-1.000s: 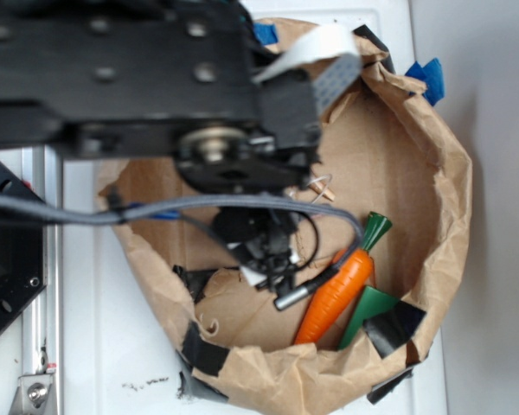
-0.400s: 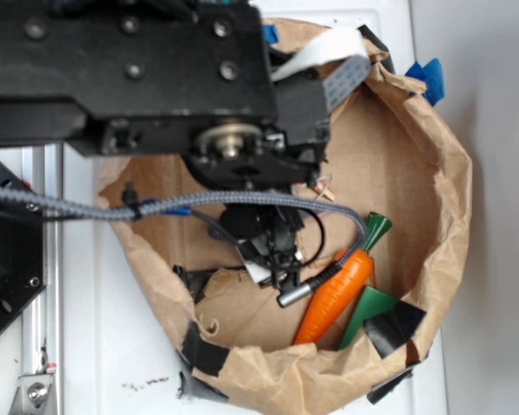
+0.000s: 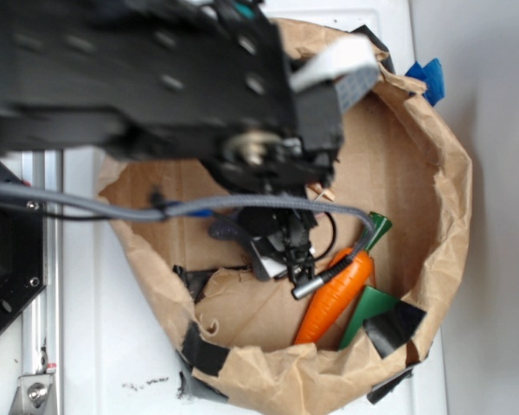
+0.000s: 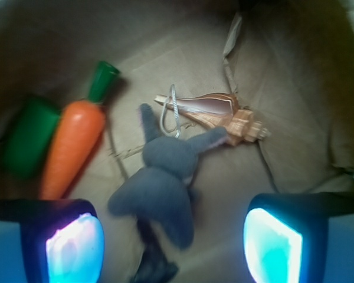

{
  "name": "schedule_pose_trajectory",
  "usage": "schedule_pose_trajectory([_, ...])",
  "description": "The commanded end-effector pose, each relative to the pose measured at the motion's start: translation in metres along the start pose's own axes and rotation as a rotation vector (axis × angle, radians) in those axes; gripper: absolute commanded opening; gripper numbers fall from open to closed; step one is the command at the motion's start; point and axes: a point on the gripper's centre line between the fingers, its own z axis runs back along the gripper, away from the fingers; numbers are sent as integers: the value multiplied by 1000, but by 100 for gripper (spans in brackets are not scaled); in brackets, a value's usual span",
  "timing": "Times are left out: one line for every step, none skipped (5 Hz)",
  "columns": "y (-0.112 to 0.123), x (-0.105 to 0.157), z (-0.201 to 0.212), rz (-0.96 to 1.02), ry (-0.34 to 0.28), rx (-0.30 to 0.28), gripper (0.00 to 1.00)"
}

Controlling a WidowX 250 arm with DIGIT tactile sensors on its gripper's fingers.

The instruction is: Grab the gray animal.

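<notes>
Inside the paper bag (image 3: 432, 173), the gripper (image 4: 171, 236) is hovering wide open and empty over the gray animal (image 4: 159, 188), which is lying between the carrot (image 4: 74, 144) and the seashell (image 4: 215, 115), so descending and closing likely come next.

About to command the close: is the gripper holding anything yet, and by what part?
Nothing is held. The gripper is open, and the gray animal lies on the brown paper between its fingers, untouched.

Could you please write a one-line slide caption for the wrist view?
Open jaws above the gray animal, carrot and seashell alongside.
</notes>
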Motion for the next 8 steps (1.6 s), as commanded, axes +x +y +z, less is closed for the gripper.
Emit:
schedule_pose_trajectory([-4, 7, -24, 36, -127, -76, 100])
schedule_pose_trajectory([-9, 14, -48, 10, -167, -49, 100])
schedule_pose_trajectory([-11, 29, -67, 25, -119, 30, 100])
schedule_pose_trajectory([-10, 38, -75, 13, -112, 85, 100])
schedule_pose_trajectory([-6, 38, -74, 37, -105, 85, 0])
schedule_pose_trajectory([-4, 33, -66, 20, -117, 74, 0])
schedule_pose_trajectory([5, 33, -27, -96, -129, 47, 0])
schedule_pose_trajectory([12, 38, 23, -149, -150, 10, 0])
